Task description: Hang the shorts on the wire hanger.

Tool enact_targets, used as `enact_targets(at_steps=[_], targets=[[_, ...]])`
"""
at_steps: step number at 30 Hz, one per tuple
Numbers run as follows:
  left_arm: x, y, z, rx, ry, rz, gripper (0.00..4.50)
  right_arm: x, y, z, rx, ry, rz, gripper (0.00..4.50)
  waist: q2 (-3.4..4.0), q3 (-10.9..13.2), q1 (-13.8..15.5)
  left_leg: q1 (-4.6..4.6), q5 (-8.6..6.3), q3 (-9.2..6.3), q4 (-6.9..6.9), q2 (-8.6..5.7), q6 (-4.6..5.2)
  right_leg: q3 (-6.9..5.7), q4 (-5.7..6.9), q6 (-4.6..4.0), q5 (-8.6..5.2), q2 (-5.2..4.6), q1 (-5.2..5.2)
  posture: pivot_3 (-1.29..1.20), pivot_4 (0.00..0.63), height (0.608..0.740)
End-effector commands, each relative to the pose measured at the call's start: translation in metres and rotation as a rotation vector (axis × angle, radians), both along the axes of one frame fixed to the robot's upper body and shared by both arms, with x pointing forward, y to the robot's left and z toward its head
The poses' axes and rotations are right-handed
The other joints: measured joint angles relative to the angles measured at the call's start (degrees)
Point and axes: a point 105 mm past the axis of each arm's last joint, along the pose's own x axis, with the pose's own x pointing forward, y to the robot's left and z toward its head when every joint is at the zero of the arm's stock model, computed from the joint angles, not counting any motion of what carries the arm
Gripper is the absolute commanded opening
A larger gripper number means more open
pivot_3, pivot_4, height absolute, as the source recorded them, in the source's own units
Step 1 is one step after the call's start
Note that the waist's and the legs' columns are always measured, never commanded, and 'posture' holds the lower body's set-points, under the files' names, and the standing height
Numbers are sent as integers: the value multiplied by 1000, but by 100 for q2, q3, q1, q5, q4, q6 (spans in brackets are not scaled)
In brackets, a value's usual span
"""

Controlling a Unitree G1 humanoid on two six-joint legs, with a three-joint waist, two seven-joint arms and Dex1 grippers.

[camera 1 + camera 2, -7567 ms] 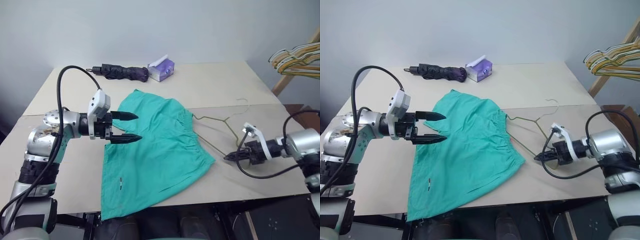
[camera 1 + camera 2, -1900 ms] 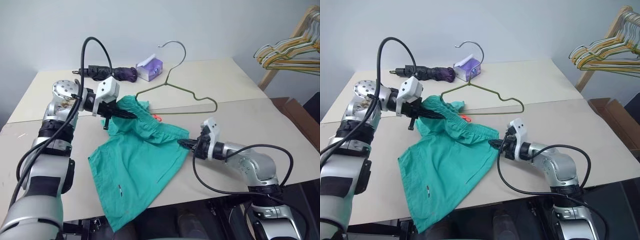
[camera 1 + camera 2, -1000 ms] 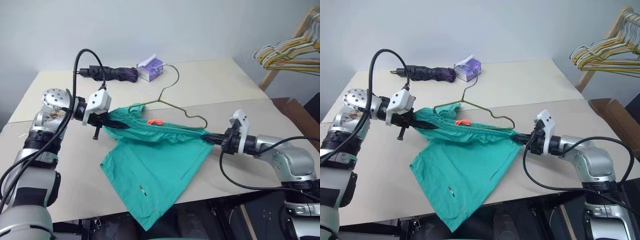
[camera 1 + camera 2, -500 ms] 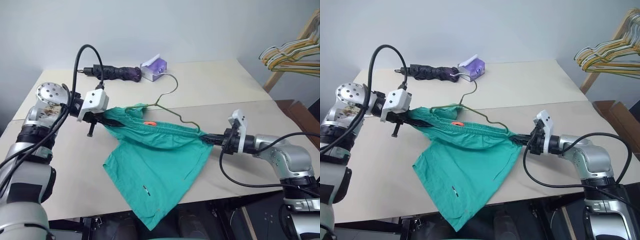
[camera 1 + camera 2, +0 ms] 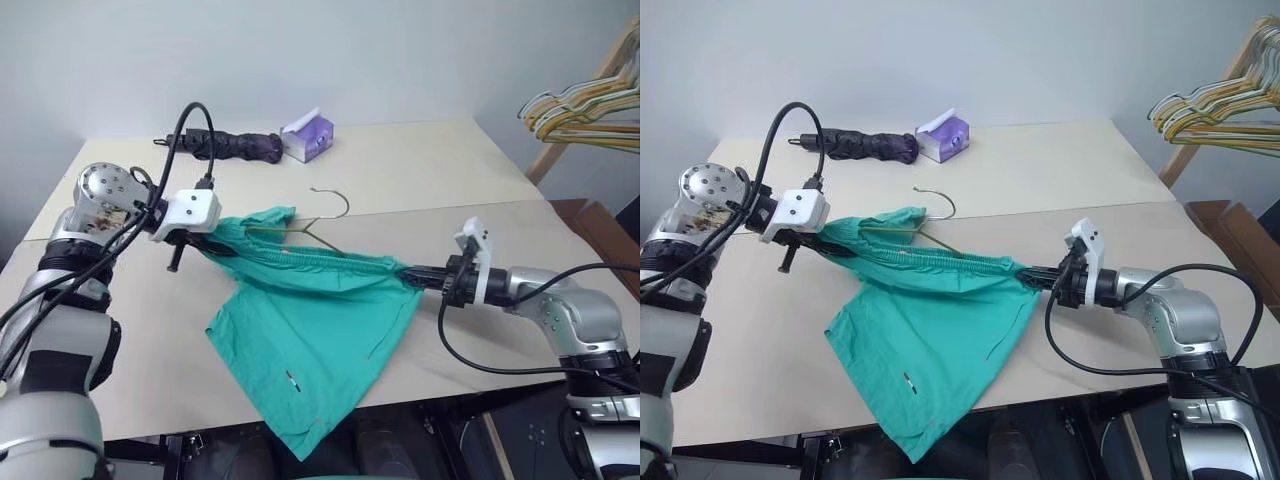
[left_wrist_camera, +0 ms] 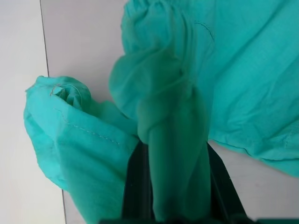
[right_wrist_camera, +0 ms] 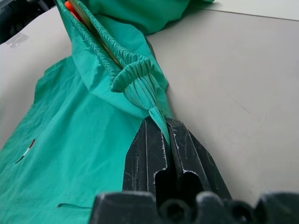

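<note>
The left gripper (image 6: 175, 186) is clenched on a bunched fold of the shorts (image 5: 320, 330), the teal cloth wrapped thick between its two black fingers (image 6: 135, 186). The right gripper (image 7: 163, 140) is clenched too, pinching the gathered elastic waistband at its far end, where the pleats draw to a narrow point between the finger tips.

Between the two grips the waistband runs taut from about 9 o'clock to 3 o'clock across the table (image 5: 450, 180), lifted a little off the surface. Below it, the rest of the shorts hangs down toward 6 o'clock, one leg spread flat on the table and the lower hem drooping over the near edge.

The wire hanger (image 5: 325, 225) sits at the waistband near the left grip: its small hook curls up toward 12 o'clock above the cloth, and one thin arm slants down into the waistband opening. How far the wire reaches inside the cloth cannot be told.

At the far edge, toward 11 o'clock, lies a folded dark purple umbrella (image 5: 225, 147), and just beside its right end a purple tissue box (image 5: 308, 137). Off the table at 2 o'clock, a bunch of coloured hangers (image 5: 585, 110) hangs from a wooden rack (image 5: 575, 110).
</note>
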Motion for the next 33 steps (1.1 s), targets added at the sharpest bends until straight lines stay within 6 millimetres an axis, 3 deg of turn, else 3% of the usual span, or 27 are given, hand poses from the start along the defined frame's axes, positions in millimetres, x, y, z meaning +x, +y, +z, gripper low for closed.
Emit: enact_targets(at_steps=[1,6,13,16,22,25,28,33], targets=[[-1,30,1,-30,37,151,0,7,-39,20,-100,-76,-136,18,0,0,1,-1,0,0,0,1,0,-1,0,0,0,0,0,-134,40,740],[7,1,9,-180,46,115,0,6,-17,42,-91,-166,-67,18,0,0,-13,-3,0,-1,3,1,0,-2,1,1,1,0,-1,-140,34,740],[7,-16,6,-229,63,74,0,6,-2,67,-80,-254,-25,18,0,-1,-40,-2,0,-1,3,1,0,-2,3,0,2,1,-2,-148,20,740],[8,-20,5,-246,60,71,0,6,-1,69,-91,-261,-18,664,0,-1,-41,-2,0,-1,3,1,0,-2,3,0,2,0,-2,-149,18,740],[11,-25,10,-276,39,75,0,4,-1,73,-113,-279,-3,2641,-1,-3,-41,-2,0,-1,4,0,0,-3,4,1,2,-1,-1,-148,12,740],[13,-28,12,-290,31,74,0,5,-3,82,-129,-308,-1,3610,0,-3,-45,-2,0,-1,4,0,0,-3,4,1,3,-1,-1,-147,11,740],[13,-32,14,-300,25,58,0,5,-9,103,-155,-356,11,4489,0,-3,-59,-2,0,-1,4,0,0,-3,4,1,3,-1,-2,-145,7,740],[14,-41,20,-318,3,28,0,-8,-7,138,-232,-389,134,4489,8,-8,-108,-2,0,-3,4,-1,0,-6,5,1,3,-2,-2,-144,4,740]])
